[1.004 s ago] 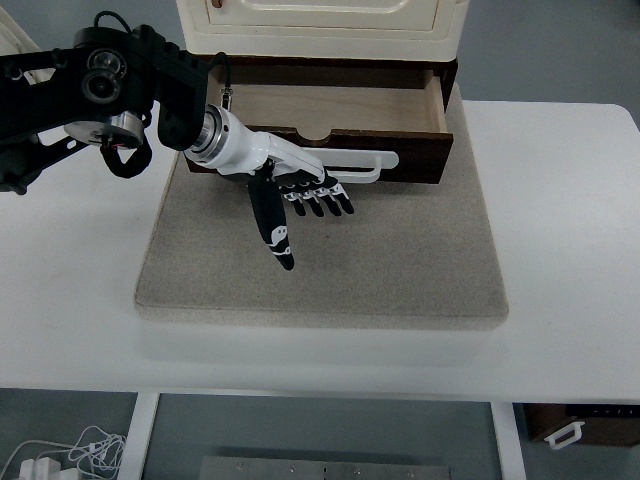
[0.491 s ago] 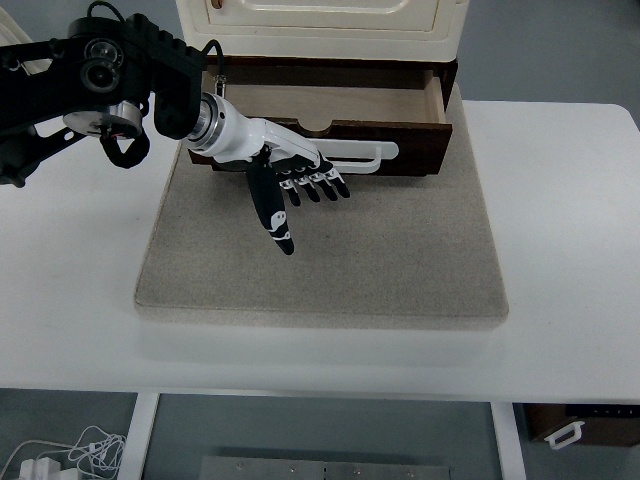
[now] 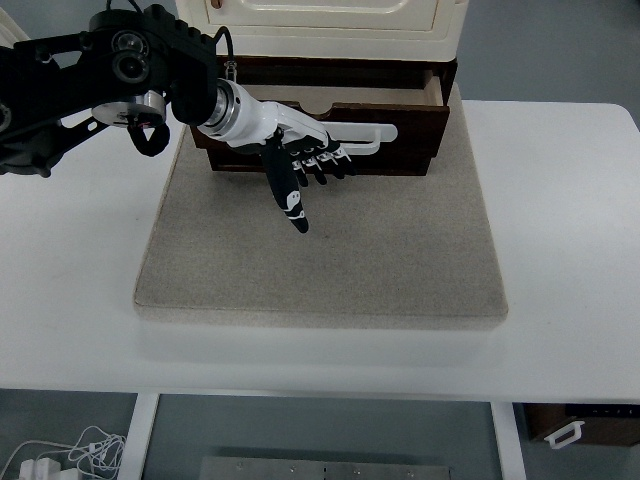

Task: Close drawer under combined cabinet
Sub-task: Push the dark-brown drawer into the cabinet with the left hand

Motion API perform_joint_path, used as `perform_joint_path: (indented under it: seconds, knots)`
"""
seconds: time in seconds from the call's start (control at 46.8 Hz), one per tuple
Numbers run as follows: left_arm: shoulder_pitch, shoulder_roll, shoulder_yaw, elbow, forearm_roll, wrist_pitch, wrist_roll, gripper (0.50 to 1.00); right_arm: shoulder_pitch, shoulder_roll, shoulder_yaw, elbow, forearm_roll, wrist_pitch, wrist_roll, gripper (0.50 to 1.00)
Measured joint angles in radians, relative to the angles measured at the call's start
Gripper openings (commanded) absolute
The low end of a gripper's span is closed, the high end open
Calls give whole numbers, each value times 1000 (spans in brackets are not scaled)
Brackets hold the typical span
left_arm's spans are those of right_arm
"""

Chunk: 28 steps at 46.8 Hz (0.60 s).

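Drawer (image 3: 330, 135): you will find it top centre of the frame, under the cream cabinet (image 3: 320, 25), slightly open.
Left hand (image 3: 295, 160): fingers extended and spread, pressed flat against your drawer's front by the white handle (image 3: 365, 140), grasping nothing.
Base: grey mat (image 3: 330, 260) on your white table (image 3: 560, 250).

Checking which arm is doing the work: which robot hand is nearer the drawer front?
Left. The left robot hand lies against the drawer front, fingers spread beside the white handle. The right one is out of view.
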Motion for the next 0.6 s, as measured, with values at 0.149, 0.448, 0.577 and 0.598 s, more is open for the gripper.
perform_joint_path:
  seconds: [0.149, 0.448, 0.577, 0.598]
  knots:
    - [0, -1, -1, 26, 2, 11, -1, 1000, 0, 0, 0, 0, 0, 0, 0, 952]
    - [1, -3, -3, 54, 33, 64, -6, 1000, 0, 0, 0, 0, 0, 0, 0, 952]
    - [2, -18, -3, 56, 34, 84, -6, 1000, 0, 0, 0, 0, 0, 0, 0, 952]
    - [2, -24, -3, 58, 34, 87, -6, 1000, 0, 0, 0, 0, 0, 0, 0, 952]
